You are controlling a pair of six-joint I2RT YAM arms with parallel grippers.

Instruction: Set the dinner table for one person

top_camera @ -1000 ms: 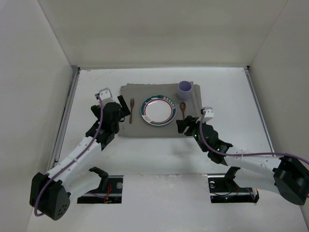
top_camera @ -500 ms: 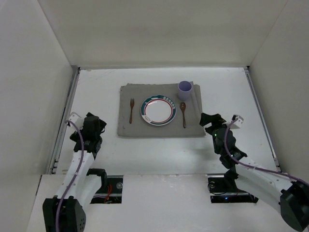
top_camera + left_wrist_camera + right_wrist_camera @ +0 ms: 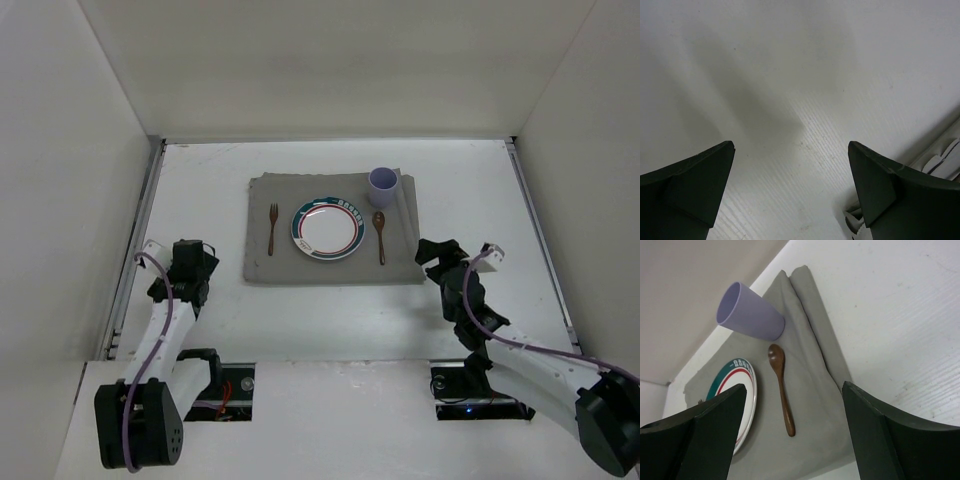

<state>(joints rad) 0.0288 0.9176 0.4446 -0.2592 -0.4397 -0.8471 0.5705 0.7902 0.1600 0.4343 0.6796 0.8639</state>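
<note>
Your left hand (image 3: 791, 145) and right hand (image 3: 794, 386) both have their fingers wide apart and hold nothing. They hang low over the white tabletop (image 3: 470, 190), one on each side of the grey mat (image 3: 310, 272). The mat holds a fork (image 3: 272, 228), plate (image 3: 327, 229) and spoon (image 3: 380, 236), with a cup (image 3: 383, 185) behind the spoon.

Matt white dinner table (image 3: 330, 320), faintly ribbed; soft grey cloth mat (image 3: 300, 272), creased at upper right; smooth dark wooden spoon (image 3: 782, 390) and fork (image 3: 271, 228); glossy plate (image 3: 327, 230); matt plastic-looking cup (image 3: 752, 320).
</note>
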